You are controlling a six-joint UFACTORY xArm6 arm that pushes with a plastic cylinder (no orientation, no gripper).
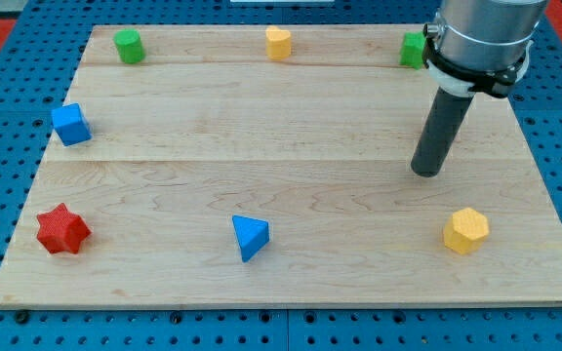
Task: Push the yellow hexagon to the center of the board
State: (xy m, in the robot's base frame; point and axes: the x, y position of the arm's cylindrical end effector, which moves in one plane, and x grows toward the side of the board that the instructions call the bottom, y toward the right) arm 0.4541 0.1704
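The yellow hexagon (466, 231) sits on the wooden board (291, 185) near the view's bottom right. My tip (425, 172) rests on the board above and a little left of the hexagon, apart from it. The dark rod rises from the tip toward the view's top right, where the arm's grey body partly hides a green block (413, 50).
A second yellow block (278, 43) is at the top centre. A green cylinder (129, 46) is at the top left. A blue cube (71, 125) is at the left edge. A red star (62, 230) is at the bottom left. A blue triangle (250, 237) is at the bottom centre.
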